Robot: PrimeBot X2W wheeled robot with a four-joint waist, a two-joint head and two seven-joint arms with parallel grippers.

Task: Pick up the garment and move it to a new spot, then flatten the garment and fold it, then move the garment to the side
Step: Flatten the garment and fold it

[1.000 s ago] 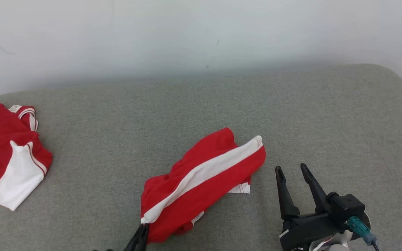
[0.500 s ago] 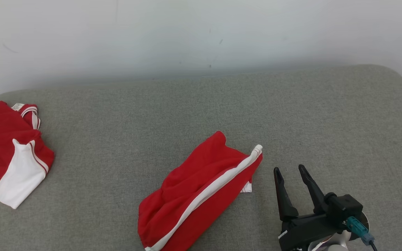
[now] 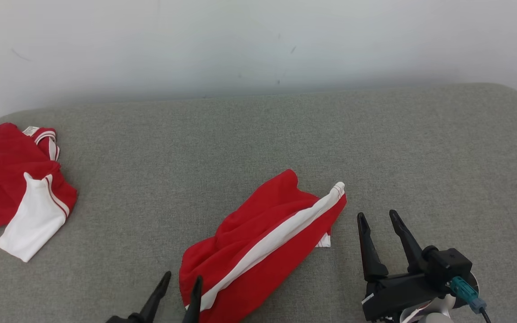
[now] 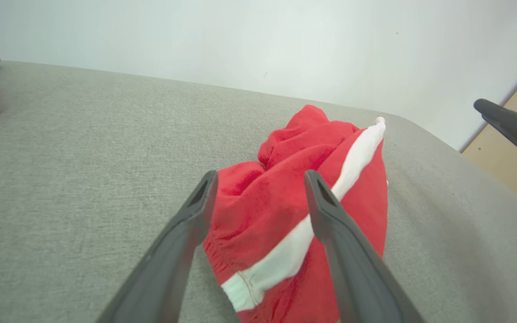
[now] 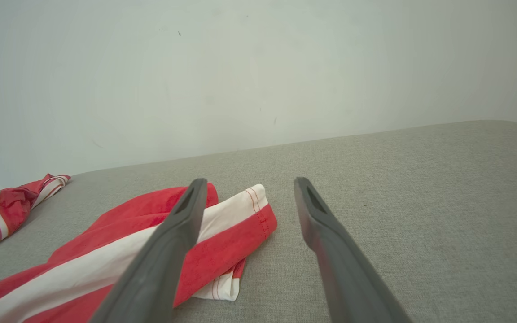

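Observation:
The garment, red with a broad white stripe, lies crumpled on the grey padded surface near its front middle. My left gripper stands open at the garment's near left end. In the left wrist view the red cloth lies just beyond and between the spread fingers of that gripper, not pinched. My right gripper is open and empty, just right of the garment's far white-hemmed end. In the right wrist view that gripper points past the hem of the garment.
A second red and white garment lies bunched at the far left edge of the surface, also seen as a red and white heap in the right wrist view. A pale wall runs behind. Bare grey padding spreads to the right.
My left gripper was shut on the garment's near corner and has opened, letting it go. The garment has settled onto the surface. The head camera has shifted slightly.

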